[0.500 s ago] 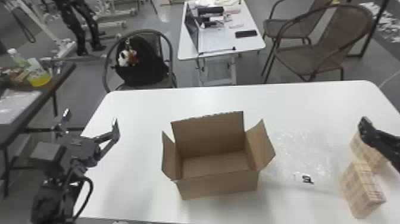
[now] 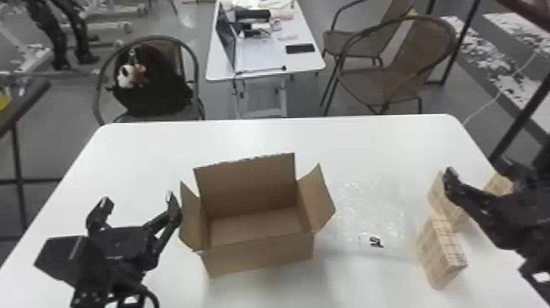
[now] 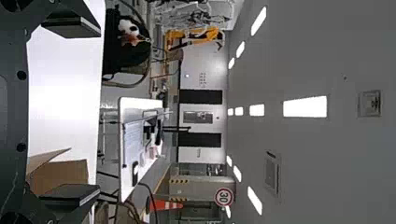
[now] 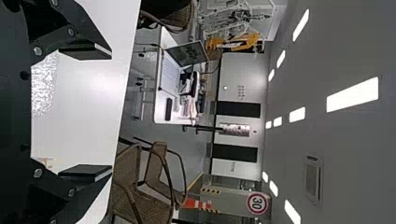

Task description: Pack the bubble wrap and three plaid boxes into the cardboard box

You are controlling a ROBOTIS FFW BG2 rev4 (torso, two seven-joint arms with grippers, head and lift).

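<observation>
head view: both grippers wide and empty around an open, empty cardboard box (image 2: 258, 254).

the left gripper (image 2: 140, 200) has its fingers (image 2: 175, 209) spread beside the box's left flap; the right gripper (image 2: 476, 172) also has its fingers (image 2: 456, 188) well parted, partly hiding the plaid boxes from the head view. outward from there, one plaid box (image 2: 442, 254) is nearest the robot, a second plaid box (image 2: 438, 194) just behind it, and a third plaid box (image 2: 499, 184) farther right, partly hidden. the bubble wrap (image 2: 368, 204) lies flat on the white worktop (image 2: 368, 139), between the cardboard box and the plaid boxes. beyond the worktop are chairs (image 2: 384, 82) and a smaller table (image 2: 266, 71).
</observation>
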